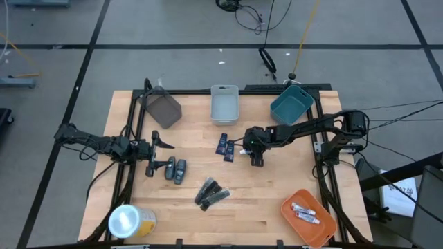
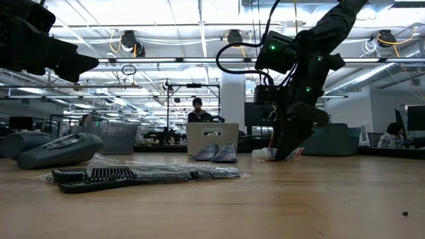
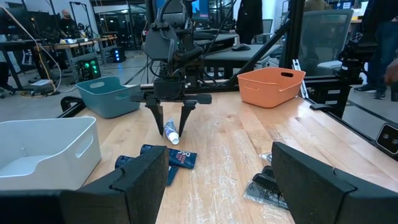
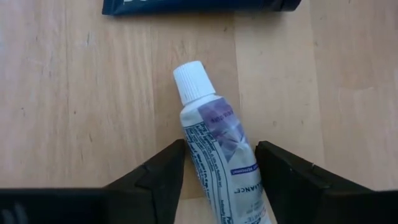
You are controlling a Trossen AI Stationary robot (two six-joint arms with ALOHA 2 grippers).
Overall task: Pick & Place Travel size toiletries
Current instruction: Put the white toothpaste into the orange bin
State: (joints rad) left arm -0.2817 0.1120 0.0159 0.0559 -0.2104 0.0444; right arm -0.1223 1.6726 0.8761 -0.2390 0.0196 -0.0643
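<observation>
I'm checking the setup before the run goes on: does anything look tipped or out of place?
Yes: the dark grey bin at the table's back left sits tilted and skewed, unlike the white bin beside it.

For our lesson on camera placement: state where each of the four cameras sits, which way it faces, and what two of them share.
High: overhead, facing down; both arms, left gripper, right gripper.
Low: tabletop height, facing across the table; right gripper over a white tube.
Left wrist: faces the right gripper and orange bin.
Right wrist: faces down at the white tube between its fingers.
Shared: the tube, in all four views.
</observation>
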